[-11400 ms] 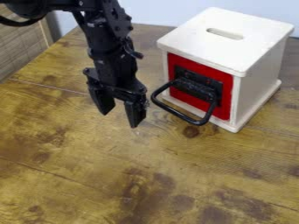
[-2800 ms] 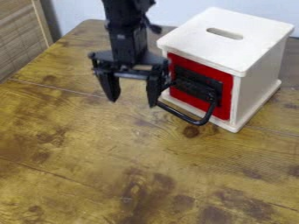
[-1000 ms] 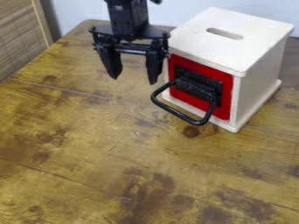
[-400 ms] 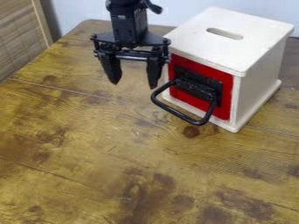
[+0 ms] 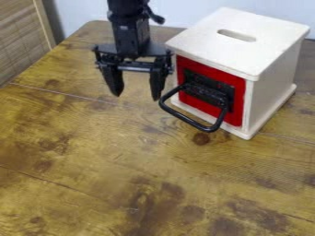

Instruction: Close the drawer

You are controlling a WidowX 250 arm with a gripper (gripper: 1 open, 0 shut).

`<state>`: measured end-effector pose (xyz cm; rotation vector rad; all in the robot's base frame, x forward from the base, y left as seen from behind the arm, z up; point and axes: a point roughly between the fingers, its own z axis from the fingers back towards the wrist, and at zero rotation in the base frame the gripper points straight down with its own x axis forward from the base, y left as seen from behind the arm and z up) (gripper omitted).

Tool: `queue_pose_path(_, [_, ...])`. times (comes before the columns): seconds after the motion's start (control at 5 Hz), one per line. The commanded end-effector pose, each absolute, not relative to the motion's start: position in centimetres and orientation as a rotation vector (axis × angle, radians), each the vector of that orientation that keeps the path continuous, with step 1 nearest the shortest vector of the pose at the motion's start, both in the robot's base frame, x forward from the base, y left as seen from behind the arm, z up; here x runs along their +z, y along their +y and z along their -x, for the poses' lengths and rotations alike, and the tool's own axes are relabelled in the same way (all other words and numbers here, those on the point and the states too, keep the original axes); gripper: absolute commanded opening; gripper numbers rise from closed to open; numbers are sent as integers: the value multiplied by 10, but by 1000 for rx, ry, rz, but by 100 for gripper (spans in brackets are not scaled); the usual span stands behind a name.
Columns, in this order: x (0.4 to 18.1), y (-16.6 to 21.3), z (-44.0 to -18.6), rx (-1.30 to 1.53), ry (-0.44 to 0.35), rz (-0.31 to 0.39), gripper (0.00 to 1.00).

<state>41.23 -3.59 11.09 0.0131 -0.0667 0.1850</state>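
Worn wooden table (image 5: 110,175) is carrying the pale box (image 5: 246,46). Gripper (image 5: 134,88) is pointing straight down left of the drawer (image 5: 212,89), jaws standing wide apart, gripping nothing.

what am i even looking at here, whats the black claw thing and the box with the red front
The black claw is a robot arm's gripper, a two-fingered hand pointing down at a worn wooden table. Its fingers are spread open and hold nothing. There is only one picture of this moment, taken from a camera looking down at the table from the front. The pale wooden box has a slot in its top. Its red front is a drawer with a black panel and a big black loop handle sticking out toward the table. The gripper hangs just left of the drawer's front, not touching it as far as I can tell. Nothing else lies on the table.
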Motion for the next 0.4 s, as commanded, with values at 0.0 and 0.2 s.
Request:
queue_pose_path(0.0, [165,-45,-406,217,-204,6,100])
queue_pose_path(0.2, [176,-54,-406,234,-201,0,100])
